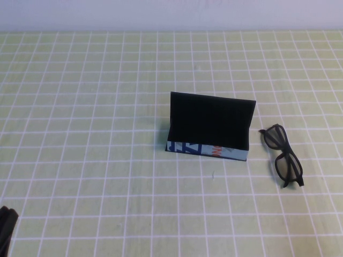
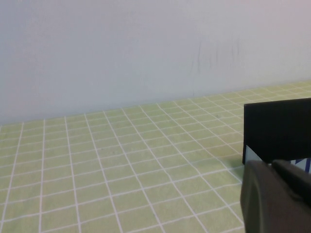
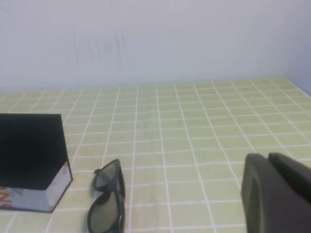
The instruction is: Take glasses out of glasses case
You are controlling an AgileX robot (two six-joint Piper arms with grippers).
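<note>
Nearest the robot, at about 7 o'clock on the worktop, the left gripper shows only as a dark corner at the edge of the high view; its jaws are closed on nothing. The right gripper appears only in its own wrist view as a dark bulk, and its jaws are closed too. Farther out, near the centre, the glasses case stands with its flap lid raised and its pale printed side facing the robot. The glasses lie at about 3 o'clock of the case, just beside it and apart from it, flat on the worktop, so the removal looks done. The likely risk now is an arm sweeping low and nudging the glasses or tipping the upright lid, since both sit close together. Open room is wide toward 9 o'clock and 12 o'clock, up to the wall at the far edge.
</note>
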